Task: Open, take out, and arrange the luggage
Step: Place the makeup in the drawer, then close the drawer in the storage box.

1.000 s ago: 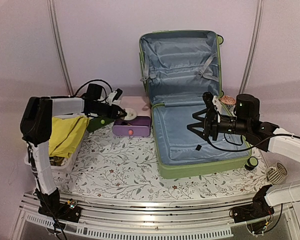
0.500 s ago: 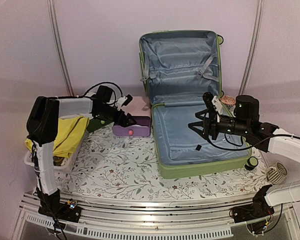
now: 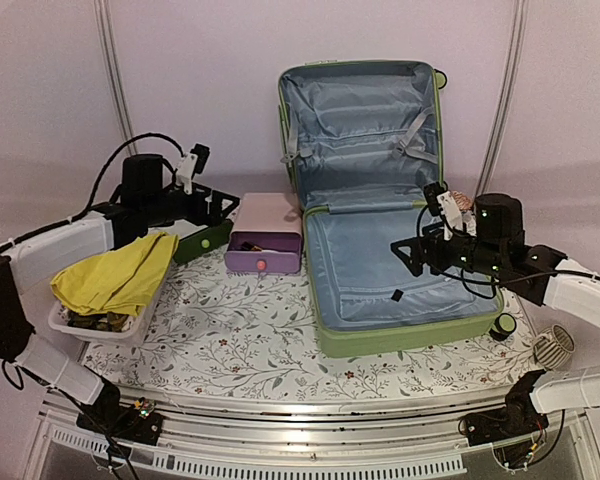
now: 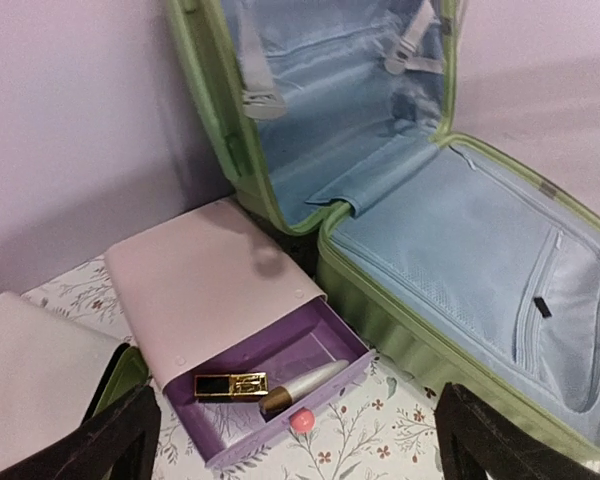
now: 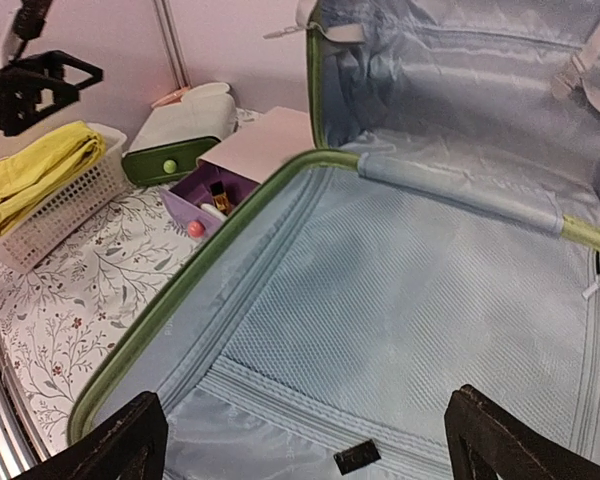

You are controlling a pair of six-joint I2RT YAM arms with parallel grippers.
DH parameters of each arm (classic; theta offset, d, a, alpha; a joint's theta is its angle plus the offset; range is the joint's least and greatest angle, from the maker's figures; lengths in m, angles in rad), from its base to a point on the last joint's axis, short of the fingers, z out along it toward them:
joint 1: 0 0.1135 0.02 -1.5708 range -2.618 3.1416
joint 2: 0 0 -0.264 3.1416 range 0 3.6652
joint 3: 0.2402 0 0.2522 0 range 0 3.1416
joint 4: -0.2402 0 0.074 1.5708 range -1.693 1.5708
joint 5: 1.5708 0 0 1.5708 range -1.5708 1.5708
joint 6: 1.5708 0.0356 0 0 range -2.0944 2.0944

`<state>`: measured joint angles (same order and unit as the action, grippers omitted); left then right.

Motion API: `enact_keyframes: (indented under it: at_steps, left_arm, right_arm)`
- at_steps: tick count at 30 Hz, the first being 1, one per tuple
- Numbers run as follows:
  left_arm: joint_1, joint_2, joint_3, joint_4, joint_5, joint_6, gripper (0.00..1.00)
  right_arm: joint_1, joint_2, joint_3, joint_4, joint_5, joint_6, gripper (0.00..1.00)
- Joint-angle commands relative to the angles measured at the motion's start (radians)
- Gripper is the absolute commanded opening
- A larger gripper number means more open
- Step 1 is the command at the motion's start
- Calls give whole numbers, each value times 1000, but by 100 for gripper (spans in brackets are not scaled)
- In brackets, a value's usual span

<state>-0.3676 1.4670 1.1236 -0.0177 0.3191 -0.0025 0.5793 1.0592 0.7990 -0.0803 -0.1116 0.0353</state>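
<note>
Luggage lies open at centre-right of the overhead frame, its lid upright against the back wall and both halves apparently empty. A careless sweep by the right gripper could snag a strap (or tip the lid down). It hovers over the lower half, jaws spread, holding nothing. The left gripper, equally released, hangs left of the purple drawer box.
</note>
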Motion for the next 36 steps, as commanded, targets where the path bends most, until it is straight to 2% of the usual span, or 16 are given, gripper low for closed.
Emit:
enact_keyframes:
  at_steps: [1, 3, 5, 8, 10, 14, 17, 21, 26, 36]
  left_arm:
    - [47, -69, -105, 96, -84, -286, 98]
    - [63, -73, -143, 110, 26, -313, 97]
    - [63, -59, -178, 134, 117, -315, 89]
    - [60, -10, -201, 132, 173, -348, 77]
    - [46, 28, -211, 135, 184, -368, 72]
    - [-19, 114, -206, 156, 177, -390, 70]
    - [-65, 180, -177, 156, 153, -387, 72]
    - [-90, 280, -134, 153, 95, -435, 69]
    - [-90, 397, -100, 218, 73, -499, 50]
    - [-66, 621, 97, 269, -59, -499, 49]
  right_arm:
    - [-8, -12, 39, -168, 107, 73, 99]
    - [-9, -18, 38, -196, 124, 96, 99]
    - [-9, -10, 48, -228, 122, 104, 99]
    - [-9, 33, 94, -312, 138, 132, 100]
    - [-8, 79, 132, -385, 161, 154, 97]
    - [-9, 190, 232, -561, 118, 183, 92]
    - [-9, 254, 289, -632, 113, 185, 89]
    - [-9, 262, 285, -619, 140, 184, 89]
    - [-8, 243, 264, -571, 144, 190, 89]
    - [-12, 180, 189, -411, 272, 240, 90]
